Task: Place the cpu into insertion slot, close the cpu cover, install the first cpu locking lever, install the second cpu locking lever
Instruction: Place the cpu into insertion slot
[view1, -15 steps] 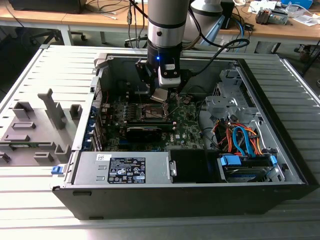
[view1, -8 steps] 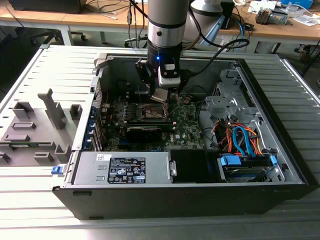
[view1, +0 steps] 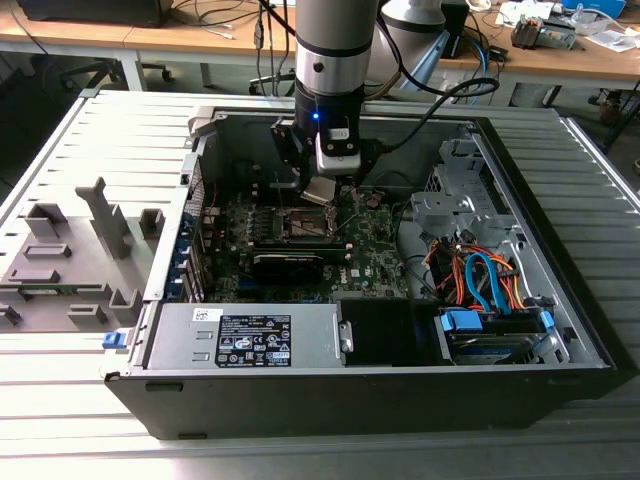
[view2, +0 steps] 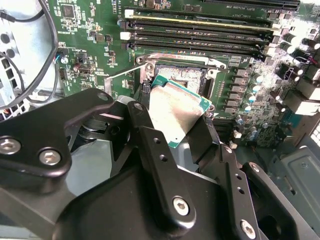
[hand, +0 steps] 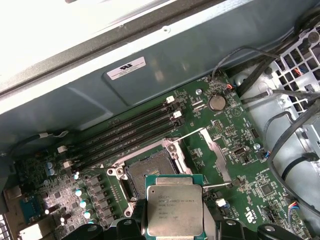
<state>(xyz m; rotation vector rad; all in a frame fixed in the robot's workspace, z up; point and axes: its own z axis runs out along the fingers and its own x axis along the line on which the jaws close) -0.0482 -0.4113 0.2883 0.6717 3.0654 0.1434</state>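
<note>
Grey slatted worktop (view1: 60, 130) bears open black computer case (view1: 400, 400); black end effector (view2: 175, 122) clamped on opposite edges of small silvery-beige square cpu (view2: 172, 110), just above dark square insertion slot (view2: 182, 75); light, stiff, probably fragile, so an edges-only hold suits.

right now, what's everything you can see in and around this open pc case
small flat square silvery cpu chip: one, silver, in the pincer, close by the socket
square dark insertion slot: one, dark, uncovered on the motherboard
green motherboard: one, green, inside the case
long black memory slots: four, black, beside the socket
round coin battery: one, silver, on the board
grey metal power supply box: one, grey, case's near side
black computer case: one, black, lying open
grey robot arm: one, grey, above the case
black pincer: one, black, shut on the chip
</note>
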